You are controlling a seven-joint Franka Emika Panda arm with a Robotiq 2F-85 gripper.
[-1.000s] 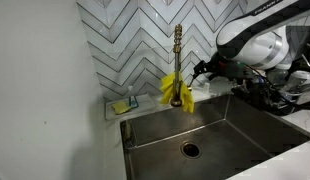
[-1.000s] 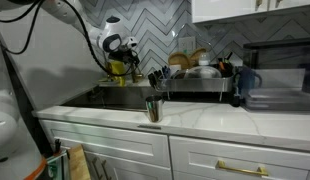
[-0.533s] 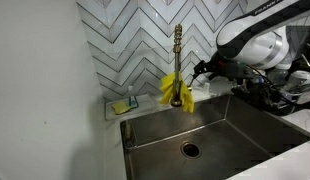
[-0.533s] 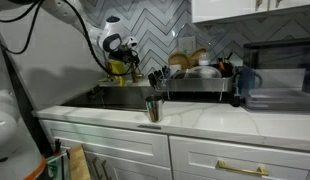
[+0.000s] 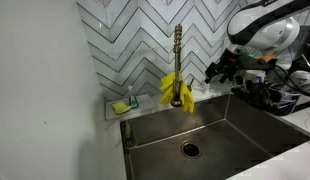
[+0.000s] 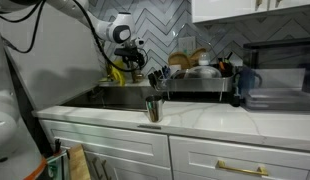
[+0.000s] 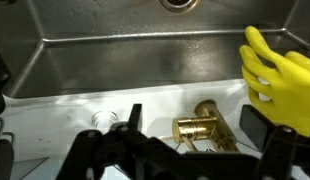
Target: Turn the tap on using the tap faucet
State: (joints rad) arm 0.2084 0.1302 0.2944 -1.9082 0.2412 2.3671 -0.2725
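The tall brass-gold tap (image 5: pixel 178 55) stands upright behind the sink; it is hard to make out in the exterior view (image 6: pixel 128 60) behind the arm. A yellow glove (image 5: pixel 176 91) hangs at its base and shows in the wrist view (image 7: pixel 280 70). My gripper (image 5: pixel 216 73) hovers to the right of the tap, apart from it. In the wrist view my gripper (image 7: pixel 193 118) is open, its fingers wide on either side above a short brass fitting (image 7: pixel 200 128) on the white ledge. It holds nothing.
The steel sink basin (image 5: pixel 230 125) with its drain (image 5: pixel 190 150) lies below. A small tray with a sponge (image 5: pixel 124 104) sits on the left ledge. A dish rack (image 6: pixel 200 75) and a metal cup (image 6: pixel 153 108) stand on the counter.
The arm has come down a little and the gripper has moved right, away from the tap and the yellow glove. Nothing else moved.
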